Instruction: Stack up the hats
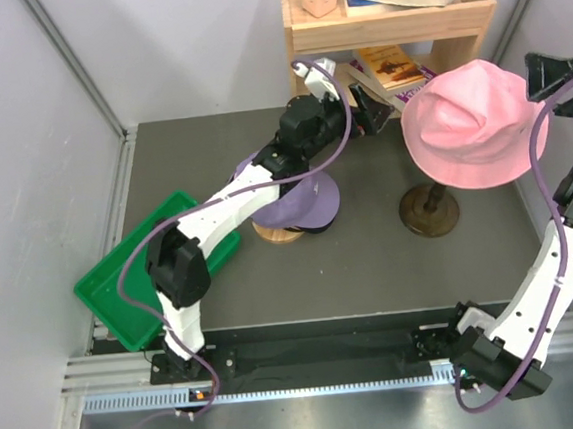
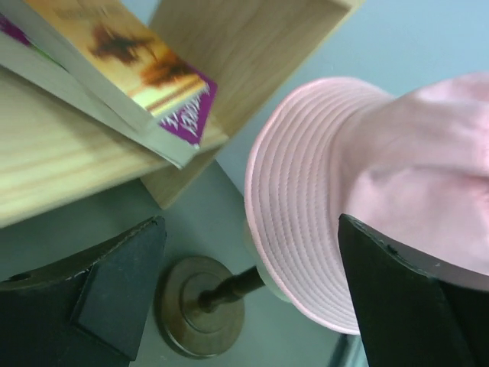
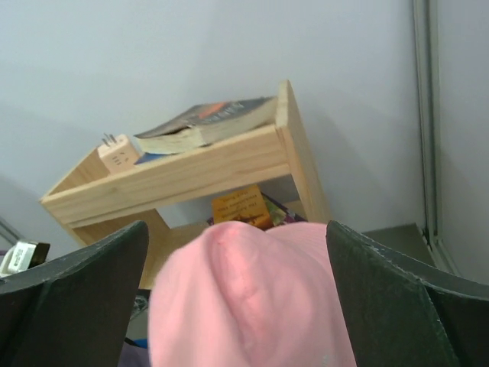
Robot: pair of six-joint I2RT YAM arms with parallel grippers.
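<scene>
Two hats are in view: one pink brimmed hat [image 1: 474, 123] on a wooden stand [image 1: 429, 210] at the far right of the counter [image 1: 371, 267], and one lavender cap [image 1: 311, 204] on a second stand [image 1: 276, 233] near the middle. The cap is partly hidden under the left arm. Both grippers are spread wide and hold nothing, the left gripper [image 2: 248, 229] just left of the pink hat and the right gripper [image 3: 237, 229] at its right.

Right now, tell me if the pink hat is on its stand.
On: the pink hat caps the stand, whose base shows underneath.

2 white, black-jointed arms [image 1: 227, 198] trail purple cables [image 1: 538, 167].
</scene>
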